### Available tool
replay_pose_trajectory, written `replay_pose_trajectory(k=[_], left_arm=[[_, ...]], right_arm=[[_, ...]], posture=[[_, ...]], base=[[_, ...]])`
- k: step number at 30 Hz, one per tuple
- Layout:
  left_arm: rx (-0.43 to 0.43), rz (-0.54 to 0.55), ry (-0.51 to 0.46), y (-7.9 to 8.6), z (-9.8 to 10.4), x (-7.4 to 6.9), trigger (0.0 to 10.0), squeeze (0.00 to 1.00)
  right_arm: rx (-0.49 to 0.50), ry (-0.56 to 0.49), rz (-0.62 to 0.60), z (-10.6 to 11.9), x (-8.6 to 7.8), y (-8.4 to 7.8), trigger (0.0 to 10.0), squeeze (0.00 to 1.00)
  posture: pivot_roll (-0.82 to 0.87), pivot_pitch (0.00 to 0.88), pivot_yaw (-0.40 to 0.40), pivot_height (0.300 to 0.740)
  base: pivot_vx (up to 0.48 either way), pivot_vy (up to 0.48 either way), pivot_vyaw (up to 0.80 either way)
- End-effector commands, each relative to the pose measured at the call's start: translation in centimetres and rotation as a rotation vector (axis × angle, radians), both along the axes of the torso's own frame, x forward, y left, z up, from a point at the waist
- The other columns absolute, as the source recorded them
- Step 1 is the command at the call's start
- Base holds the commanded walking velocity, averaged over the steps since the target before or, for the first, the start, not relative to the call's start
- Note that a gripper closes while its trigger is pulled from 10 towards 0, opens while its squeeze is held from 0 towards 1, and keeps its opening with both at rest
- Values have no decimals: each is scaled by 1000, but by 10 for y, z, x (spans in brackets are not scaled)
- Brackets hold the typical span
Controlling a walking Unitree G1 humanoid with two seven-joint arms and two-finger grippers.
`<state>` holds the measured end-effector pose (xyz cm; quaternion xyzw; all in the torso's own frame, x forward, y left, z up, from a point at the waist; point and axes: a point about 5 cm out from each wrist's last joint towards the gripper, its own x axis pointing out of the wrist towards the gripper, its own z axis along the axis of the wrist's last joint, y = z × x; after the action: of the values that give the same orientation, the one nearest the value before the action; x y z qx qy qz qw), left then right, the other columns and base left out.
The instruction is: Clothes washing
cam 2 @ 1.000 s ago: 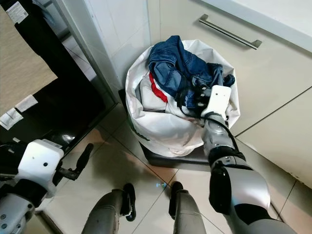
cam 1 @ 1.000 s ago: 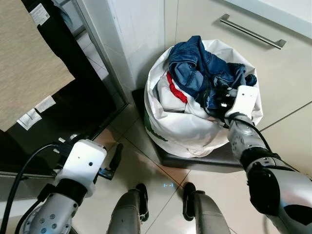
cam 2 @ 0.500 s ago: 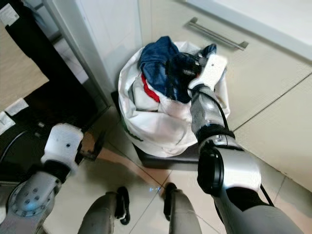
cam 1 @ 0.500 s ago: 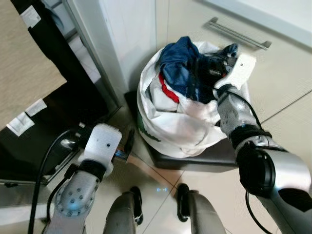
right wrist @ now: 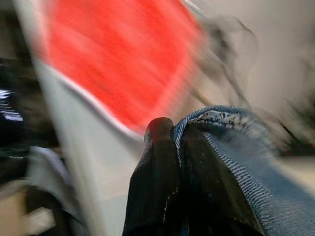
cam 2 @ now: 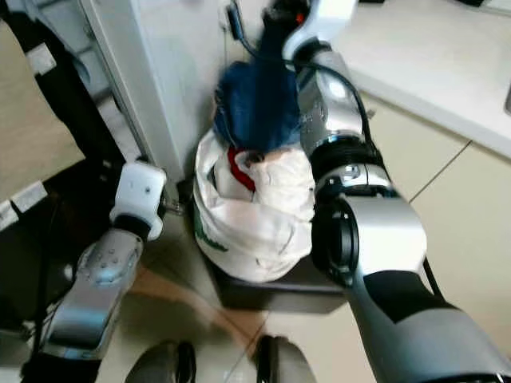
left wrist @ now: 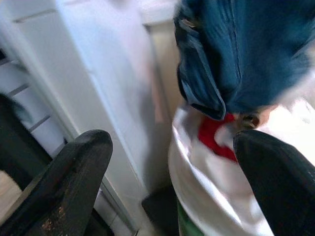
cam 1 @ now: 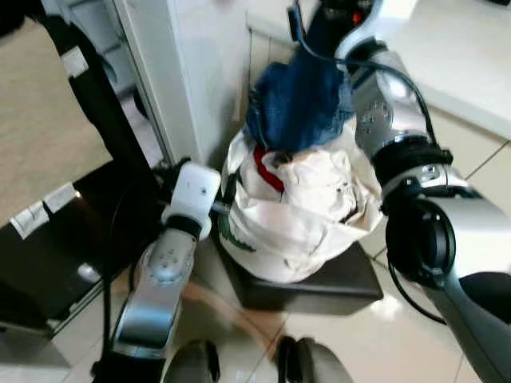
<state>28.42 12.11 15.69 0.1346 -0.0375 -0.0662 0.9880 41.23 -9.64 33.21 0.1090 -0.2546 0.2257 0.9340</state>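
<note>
Head views, both a bit blurred: right arm is raised high over the white laundry bag [cam 1: 303, 211], with its gripper [cam 2: 279, 9] at the top edge of the picture. Blue jeans [cam 1: 302, 100] hang down from it, bunched, their lower end just above or touching the clothes left in the bag; I cannot tell which. White cloth and a red-trimmed piece [cam 1: 268, 166] sit at the bag's mouth, under the denim.

Bag stands on a dark low platform [cam 1: 311, 283] on the tiled floor [cam 1: 383, 343], against a pale cabinet front [cam 1: 471, 144] and beside a white panel [cam 1: 200, 72]. Dark appliance opening [cam 1: 96, 215] is off to the robot's left.

Right wrist view, heavy motion blur: the two black fingers [right wrist: 162, 187] are pressed together with a denim hem [right wrist: 221, 123] pinched between them. A big red smear [right wrist: 123, 59] lies behind, probably some red object, too blurred to identify.

Left gripper [left wrist: 172, 182] is held low, near the bag's left side. Left wrist view shows its fingers [left wrist: 64, 182] spread wide with nothing between them, looking at the bag wall, the red trim and the hanging denim above.
</note>
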Motion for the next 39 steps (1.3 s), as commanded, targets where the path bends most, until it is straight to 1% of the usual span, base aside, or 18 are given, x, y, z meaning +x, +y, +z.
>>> replay_pose_trajectory(k=[1,2,3,5,6,7,8,9,10,11,13,15,18,20,23,24,31,39], left_arm=[[-46,91,-10,11,1,8,10000,0],[-127,220,-27,26,6,17,10000,0],[-127,220,-27,26,6,17,10000,0],[-173,315,-52,41,11,21,10000,0],[-169,328,-98,52,18,20,10000,0],[-169,328,-98,52,18,20,10000,0],[-139,321,-117,58,23,18,10000,0],[-123,312,-121,61,24,17,10000,0],[-100,304,-128,63,25,15,10000,0],[-86,299,-134,64,26,15,10000,0],[-74,284,-124,67,22,13,10000,0],[-63,257,-113,65,18,12,10000,0],[-47,233,-120,62,17,10,10000,0],[-33,214,-128,59,18,9,10000,0],[-22,79,-148,47,21,-1,10000,0],[-19,69,-148,46,21,-2,10000,0],[-5,54,-156,42,23,3,10000,0],[-11,51,-107,33,8,-7,10000,0]], right_arm=[[-66,-84,32,13,-6,9,0,0],[-96,-88,14,5,-7,10,0,0],[-96,-88,14,5,-7,10,0,0],[-97,-40,-25,-11,-5,4,0,0],[-114,34,-87,-44,-5,-10,0,0],[-114,34,-87,-44,-5,-10,0,0],[-149,100,-139,-80,-11,-21,0,0],[-154,131,-155,-96,-16,-26,0,0],[-197,136,-187,-111,-23,-32,0,0],[-229,134,-205,-120,-28,-35,0,0],[-232,181,-236,-140,-40,-41,0,0],[-292,183,-240,-153,-53,-39,0,0],[-315,175,-254,-158,-62,-38,0,0],[-295,185,-266,-161,-65,-40,0,0],[-263,227,-279,-178,-80,-39,0,0],[-263,237,-279,-180,-82,-38,0,0],[-279,278,-258,-189,-81,-31,0,0],[-275,336,-271,-202,-83,-36,0,0]], posture=[[10,0,-46,740],[9,0,-56,740],[9,0,-56,740],[11,0,-63,740],[15,0,-66,740],[15,0,-66,740],[18,0,-63,740],[14,0,-61,740],[12,0,-58,740],[11,0,-56,740],[2,0,-46,740],[-11,0,-35,740],[-16,0,-30,740],[-18,0,-27,740],[-18,0,-19,740],[-16,0,-19,740],[-6,0,-20,740],[-2,0,-25,740]], base=[[0,0,0],[0,0,0],[0,0,0],[0,0,0],[0,0,0],[0,0,0],[0,0,0],[0,0,0],[0,0,0],[0,0,0],[0,0,0],[0,0,0],[0,0,0],[0,0,0],[0,0,267],[0,0,800],[0,0,792],[0,0,772]])
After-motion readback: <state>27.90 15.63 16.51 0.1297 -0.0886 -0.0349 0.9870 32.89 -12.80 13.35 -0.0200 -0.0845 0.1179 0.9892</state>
